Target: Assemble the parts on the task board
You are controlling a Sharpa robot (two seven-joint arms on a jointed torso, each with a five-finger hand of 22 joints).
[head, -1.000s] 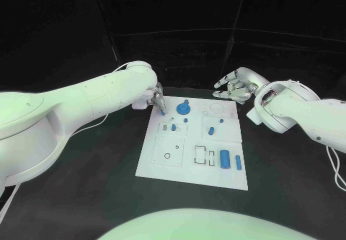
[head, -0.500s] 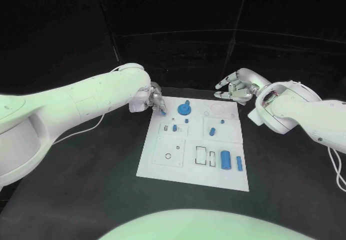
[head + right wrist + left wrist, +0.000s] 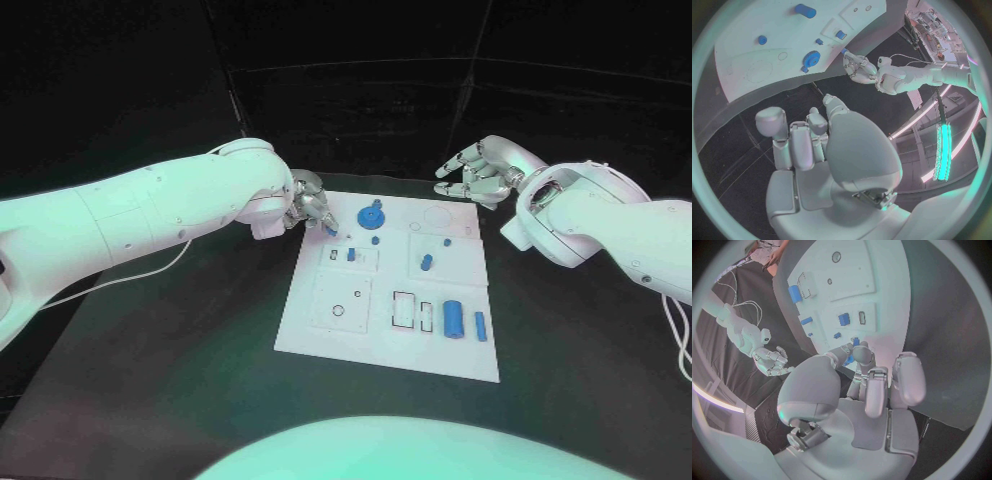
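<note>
The white task board (image 3: 335,330) lies in the middle of the table. At its far left corner my left hand (image 3: 309,204) pinches a small blue part (image 3: 330,228) between thumb and finger, just above the board's edge; the left wrist view shows the same blue part (image 3: 851,358) at the fingertips. A round blue gear-like part (image 3: 369,214) sits close to it on the board. My right hand (image 3: 483,170) hovers beyond the board's far right corner, fingers apart, holding nothing. A blue cylinder (image 3: 451,318) and a slim blue part (image 3: 479,325) lie near the board's right side.
More small blue parts stand on the board: a peg (image 3: 424,263), a tiny one (image 3: 375,240), and one in a slot (image 3: 351,255). Several empty outlined recesses (image 3: 346,300) show on the near half. Black table surrounds the board.
My left arm has swung so its elbow sits lower, while the left hand stays at the board's far left corner with the blue part. The right hand has hardly moved.
</note>
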